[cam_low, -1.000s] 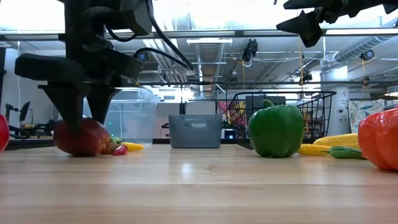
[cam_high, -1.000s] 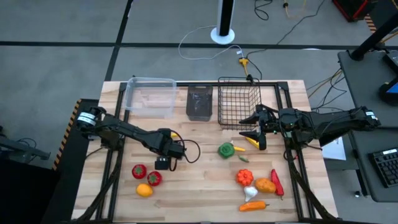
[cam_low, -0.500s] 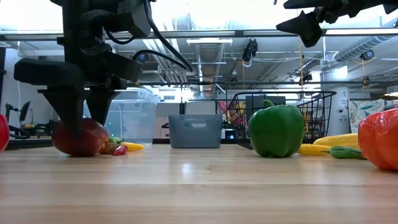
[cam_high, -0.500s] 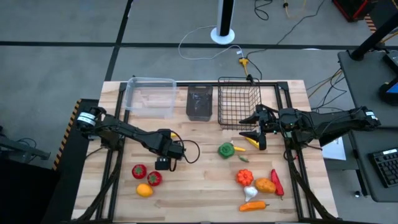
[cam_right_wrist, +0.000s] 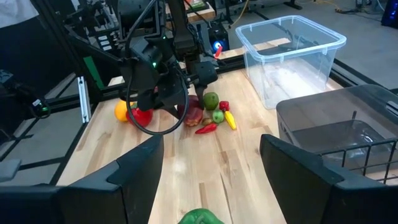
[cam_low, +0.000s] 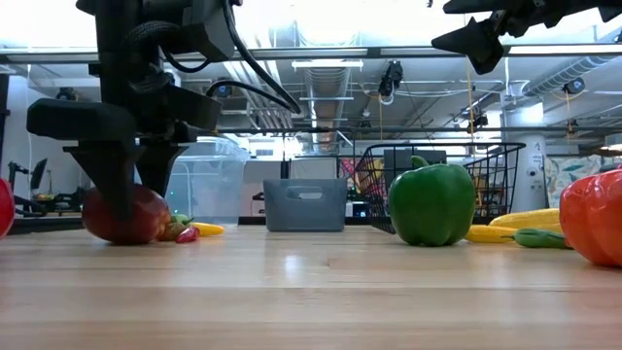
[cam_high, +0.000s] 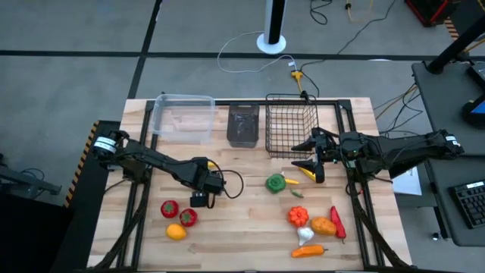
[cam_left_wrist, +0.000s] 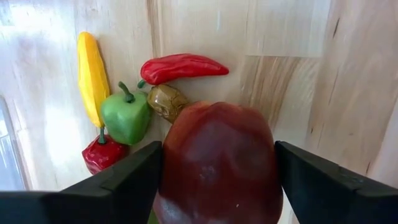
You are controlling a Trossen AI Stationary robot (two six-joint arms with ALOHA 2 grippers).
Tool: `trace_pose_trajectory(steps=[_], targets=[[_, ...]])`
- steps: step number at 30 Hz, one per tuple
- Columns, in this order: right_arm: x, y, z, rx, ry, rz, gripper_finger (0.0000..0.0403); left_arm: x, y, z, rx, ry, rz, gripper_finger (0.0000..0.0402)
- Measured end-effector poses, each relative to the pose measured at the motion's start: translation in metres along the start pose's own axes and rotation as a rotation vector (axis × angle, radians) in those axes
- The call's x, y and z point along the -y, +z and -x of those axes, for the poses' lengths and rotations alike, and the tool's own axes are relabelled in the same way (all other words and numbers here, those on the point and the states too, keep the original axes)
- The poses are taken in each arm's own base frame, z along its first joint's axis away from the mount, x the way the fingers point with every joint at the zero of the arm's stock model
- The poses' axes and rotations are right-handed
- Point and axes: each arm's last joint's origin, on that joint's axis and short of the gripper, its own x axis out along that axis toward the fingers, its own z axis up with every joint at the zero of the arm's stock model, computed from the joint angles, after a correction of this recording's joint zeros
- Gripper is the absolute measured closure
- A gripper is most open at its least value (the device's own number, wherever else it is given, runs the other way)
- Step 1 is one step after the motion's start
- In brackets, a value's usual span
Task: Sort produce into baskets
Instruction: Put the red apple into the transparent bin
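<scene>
A dark red round fruit [cam_left_wrist: 217, 162] rests on the table at the left. My left gripper [cam_low: 126, 209] points down over it, open, one finger close on each side. Beside the fruit lie a red chili [cam_left_wrist: 180, 67], a small green fruit [cam_left_wrist: 124, 118] and a yellow piece [cam_left_wrist: 92, 78]. In the high view the gripper [cam_high: 198, 199] hides the fruit. My right gripper [cam_high: 311, 155] hangs open and level, high beside the wire basket [cam_high: 290, 125], with nothing between its fingers. The clear tub [cam_high: 182, 117] and the dark bin [cam_high: 243, 125] stand at the far edge. My left gripper comes from above with its fingers [cam_left_wrist: 124, 180] flanking the dark red fruit's two sides [cam_left_wrist: 171, 174]. The fruit fills the gap between them. I cannot tell whether they touch it. The fruit sits on the table.
A green pepper [cam_high: 276, 182] lies mid-table. Two red fruits [cam_high: 169, 208] and an orange one [cam_high: 176, 232] lie near the left front. At the right front lie a red-orange pepper [cam_high: 298, 216], a garlic [cam_high: 304, 235] and chilies [cam_high: 336, 221]. Bare wood lies between.
My left gripper has sunk a little lower around the dark red fruit, which stays on the table.
</scene>
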Motion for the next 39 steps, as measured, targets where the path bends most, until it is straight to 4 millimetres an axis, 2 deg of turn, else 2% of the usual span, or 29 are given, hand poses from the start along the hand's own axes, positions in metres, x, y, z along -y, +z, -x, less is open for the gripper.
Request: trace_pose_trajectory(steps=[8, 16, 22, 31, 36, 39], targets=[[0.0, 0.0, 0.0, 0.0, 0.0, 0.0, 0.0143, 0.004, -0.001, 0.002, 0.006, -0.005, -0.015, 0.0151], [-0.001, 0.0, 0.0, -0.004, 0.019, -0.009, 0.0149, 0.015, 0.0, 0.009, 0.03, -0.04, -0.048, 0.0155], [-0.001, 0.0, 0.0, -0.004, 0.019, -0.017, 0.0144, 0.018, 0.008, 0.022, 0.08, -0.048, -0.051, 0.0156], [-0.001, 0.0, 0.0, -0.004, 0.018, -0.038, 0.0156, 0.015, 0.016, 0.054, 0.216, -0.077, -0.05, 0.0156], [-0.001, 0.0, 0.0, 0.002, 0.02, -0.044, 0.0157, 0.007, 0.013, 0.083, 0.346, -0.068, -0.051, 0.0156], [-0.001, 0.003, 0.001, 0.009, 0.022, -0.045, 0.0159, -0.002, 0.005, 0.107, 0.43, -0.053, -0.036, 0.0156]])
